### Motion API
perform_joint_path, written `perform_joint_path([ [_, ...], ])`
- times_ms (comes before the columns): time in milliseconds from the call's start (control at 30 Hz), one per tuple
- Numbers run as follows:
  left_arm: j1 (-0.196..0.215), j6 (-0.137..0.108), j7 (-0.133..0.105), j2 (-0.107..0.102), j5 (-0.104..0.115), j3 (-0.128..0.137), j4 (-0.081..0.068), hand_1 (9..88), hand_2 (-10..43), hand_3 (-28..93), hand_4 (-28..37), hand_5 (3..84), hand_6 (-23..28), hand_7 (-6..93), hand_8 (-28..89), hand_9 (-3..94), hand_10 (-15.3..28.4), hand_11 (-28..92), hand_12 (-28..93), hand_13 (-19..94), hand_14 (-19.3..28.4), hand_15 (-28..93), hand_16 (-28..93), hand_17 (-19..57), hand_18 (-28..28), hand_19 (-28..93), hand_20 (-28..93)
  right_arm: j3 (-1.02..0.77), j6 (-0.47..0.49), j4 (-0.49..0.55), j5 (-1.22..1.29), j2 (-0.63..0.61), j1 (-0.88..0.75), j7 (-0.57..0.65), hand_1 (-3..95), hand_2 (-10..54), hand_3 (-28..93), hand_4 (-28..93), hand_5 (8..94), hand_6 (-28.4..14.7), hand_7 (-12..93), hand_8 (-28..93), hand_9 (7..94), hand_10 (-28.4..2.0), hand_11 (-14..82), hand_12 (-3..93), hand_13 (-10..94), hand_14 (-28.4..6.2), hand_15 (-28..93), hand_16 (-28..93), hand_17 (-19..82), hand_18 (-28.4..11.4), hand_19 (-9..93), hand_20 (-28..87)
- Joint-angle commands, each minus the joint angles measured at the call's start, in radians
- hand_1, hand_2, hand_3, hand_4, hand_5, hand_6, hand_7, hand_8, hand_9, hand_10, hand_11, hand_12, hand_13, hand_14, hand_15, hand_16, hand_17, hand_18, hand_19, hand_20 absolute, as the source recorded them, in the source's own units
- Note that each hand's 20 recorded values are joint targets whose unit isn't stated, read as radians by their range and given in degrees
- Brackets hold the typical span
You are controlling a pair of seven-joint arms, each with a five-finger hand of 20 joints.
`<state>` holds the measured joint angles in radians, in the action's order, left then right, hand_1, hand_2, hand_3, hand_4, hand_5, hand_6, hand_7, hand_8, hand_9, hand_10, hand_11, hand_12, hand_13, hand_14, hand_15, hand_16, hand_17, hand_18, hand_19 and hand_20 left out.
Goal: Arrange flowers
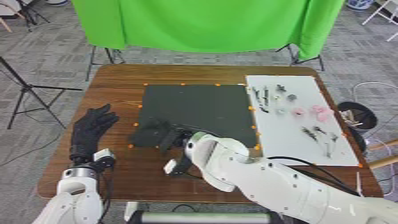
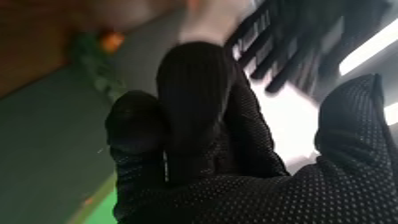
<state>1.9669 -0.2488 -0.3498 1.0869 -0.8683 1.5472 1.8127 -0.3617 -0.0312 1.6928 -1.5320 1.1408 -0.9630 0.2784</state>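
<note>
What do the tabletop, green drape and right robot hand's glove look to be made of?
Tabletop: wood or wood-look laminate, satin-looking finish; brown with streaky grain.
Green drape: probably cloth, matte; it hangs in soft folds.
Right robot hand: black fabric glove, mostly matte; a fine dotted texture suggests knit or mesh, can't tell which.

From here, the far half of the dark mat (image 1: 200, 102) leaves a wide way across, and bare wood runs along the tabletop's (image 1: 195, 74) far edge. The right arm (image 1: 275, 182) blocks the near right, its hand (image 1: 159, 133) taking up the mat's near left corner. A slim lane runs between the mat and the left hand (image 1: 92, 128). Stems (image 1: 264, 97) and pink blooms (image 1: 323, 115) obstruct the white board (image 1: 277, 140) at right.
</note>
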Motion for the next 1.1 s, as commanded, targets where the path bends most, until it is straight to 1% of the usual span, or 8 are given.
perform_joint_path([
  [33,0.018,-0.01,0.006,0.013,0.017,0.004,0.007,24.1,22.1,64,-28.3,54.5,3.2,14.3,-8,53.5,14.3,22,12,46,16.5,25,-1,20.7,12.6,10,28,0.004,0.144,0.017,-0.111,0.014,0.031,0.114,9.1,17.0,60,-17,52.9,-6.0,6,-7,49.5,-13.7,5.5,7.3,89,-7.3,61,25,62,-17.2,93,50],
  [167,0.02,-0.01,0.007,0.014,0.019,0.006,0.009,23.9,22.0,64,-28.3,54.4,3.2,14.3,-8,53.4,14.4,22,12,46,16.5,25,-1,20.7,12.6,10,28,0.009,0.151,0.013,-0.15,0.018,0.038,0.157,8.0,17.2,58,-17,51.6,-6.6,5,-7,48.2,-13.9,5.3,6.4,90,-6.2,62,25,64,-17.2,93,54],
  [300,0.019,-0.012,0.005,0.014,0.022,0.004,0.008,23.7,22.0,64,-28.3,54.5,3.3,14.2,-8,53.5,14.4,22,12,46,16.7,25,-1,20.6,12.7,10,28,0.013,0.159,-0.006,-0.159,0.018,0.049,0.168,7.6,16.9,58,-17,51.6,-6.9,5,-7,48.1,-13.9,5.3,6.2,91,-5.9,63,25,65,-17.2,93,56],
  [333,0.023,-0.014,0.004,0.014,0.024,0.005,0.01,23.8,22.0,64,-28.3,54.5,3.3,14.2,-8,53.4,14.4,22,12,46,16.7,25,-1,20.6,12.7,10,27,0.011,0.161,-0.011,-0.152,0.02,0.05,0.171,7.7,16.8,58,-17,51.6,-6.9,5,-7,48.1,-13.9,5.3,6.2,91,-5.9,63,25,65,-17.2,93,56],
  [533,0.017,-0.01,0.005,0.013,0.024,0.001,0.006,23.8,21.9,64,-28.3,54.5,3.3,14.2,-8,53.5,14.3,22,12,46,16.6,25,-1,20.5,12.7,10,27,0.02,0.098,-0.031,-0.166,0.021,0.058,0.173,8.2,16.1,59,-17,51.5,-7.1,5,-7,47.8,-13.9,5.3,6.1,91,-5.9,63,26,65,-17.2,93,57],
  [767,0.016,-0.009,0.007,0.014,0.022,0.0,0.007,24.0,21.9,64,-28.3,54.4,3.4,14.1,-8,53.4,14.4,22,12,47,16.5,25,-1,20.5,12.7,11,27,0.023,0.085,-0.055,-0.173,0.022,0.066,0.18,8.6,15.7,59,-17,51.5,-7.1,5,-7,47.9,-13.9,5.3,6.2,91,-5.9,64,26,65,-17.4,93,57],
  [1000,0.023,-0.009,0.011,0.017,0.023,0.004,0.01,24.0,21.9,64,-28.3,54.5,3.4,14.2,-8,53.4,14.4,22,12,47,16.5,25,-1,20.5,12.7,11,27,0.015,0.055,-0.038,-0.157,0.016,0.063,0.169,8.9,15.2,59,-16,51.8,-6.9,5,-7,48.4,-14.0,5.5,6.3,90,-5.9,64,25,65,-17.3,93,57],
  [1100,0.026,-0.008,0.014,0.019,0.021,0.006,0.012,24.0,21.9,64,-28.3,54.4,3.4,14.1,-8,53.5,14.4,22,12,47,16.5,25,-1,20.5,12.7,11,27,0.002,0.012,-0.005,-0.098,0.002,0.06,0.149,9.1,15.1,59,-16,52.2,-6.6,6,-7,49.1,-13.9,5.7,6.4,91,-5.9,64,25,65,-17.4,93,57],
])
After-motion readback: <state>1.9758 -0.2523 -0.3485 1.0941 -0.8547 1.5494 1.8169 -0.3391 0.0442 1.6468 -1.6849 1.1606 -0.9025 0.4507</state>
